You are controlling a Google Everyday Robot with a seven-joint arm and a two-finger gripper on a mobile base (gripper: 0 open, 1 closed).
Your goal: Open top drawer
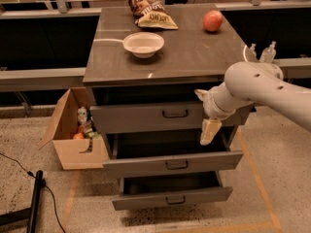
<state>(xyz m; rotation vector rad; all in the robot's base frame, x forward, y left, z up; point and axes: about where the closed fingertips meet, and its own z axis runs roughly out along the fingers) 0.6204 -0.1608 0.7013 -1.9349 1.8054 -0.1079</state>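
The top drawer (146, 118) is the uppermost grey drawer of the cabinet, with a small dark handle (175, 113) at its middle. Its front stands a little out from under the cabinet top, with a dark gap above it. My gripper (209, 127) hangs from the white arm (262, 89) that comes in from the right. It sits in front of the drawer's right end, to the right of the handle and apart from it. The drawer's right edge shows below the arm.
The middle drawer (172, 164) and bottom drawer (172, 197) are pulled out further. On the cabinet top (194, 57) are a white bowl (143, 43), a chip bag (150, 6) and a red apple (213, 21). A cardboard box (73, 130) with items stands at the left.
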